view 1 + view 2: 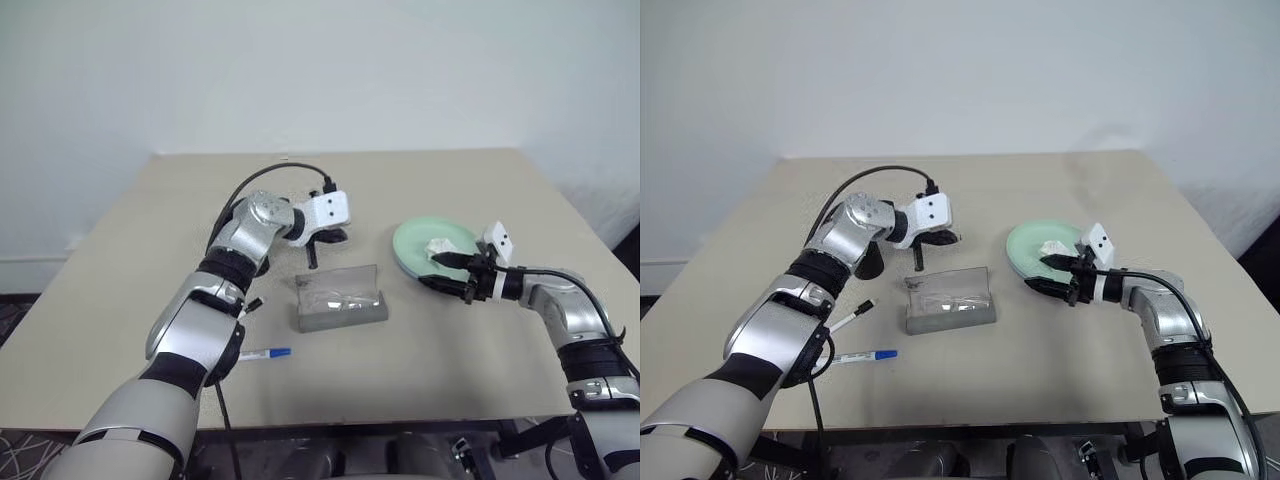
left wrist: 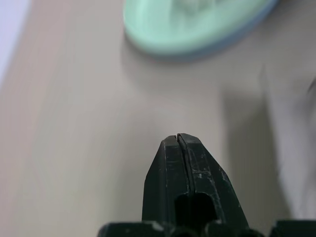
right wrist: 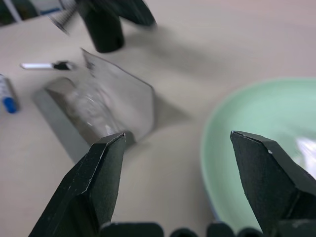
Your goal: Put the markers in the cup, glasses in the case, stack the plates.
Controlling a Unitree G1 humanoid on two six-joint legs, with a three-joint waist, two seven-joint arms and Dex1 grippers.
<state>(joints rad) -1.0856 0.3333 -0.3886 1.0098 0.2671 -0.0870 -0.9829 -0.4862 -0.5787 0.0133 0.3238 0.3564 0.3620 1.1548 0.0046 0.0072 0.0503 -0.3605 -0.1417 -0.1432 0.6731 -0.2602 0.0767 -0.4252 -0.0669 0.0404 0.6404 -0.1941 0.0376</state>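
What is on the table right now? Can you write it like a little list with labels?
table: beige top
plates: mint green plate on top of the light blue plate, white tissue inside
case: grey case open, with the glasses lying in it
markers: blue-capped marker and black-capped marker lying on the table
cup: black cup standing upright behind the case
left gripper: shut, holding nothing
right gripper: open, at the plates' near rim

Left tool (image 2: 177, 140): fingers pressed together, empty, arm stretched forward, pointing down.
Right tool (image 3: 177, 163): fingers spread wide, empty, nearly level.
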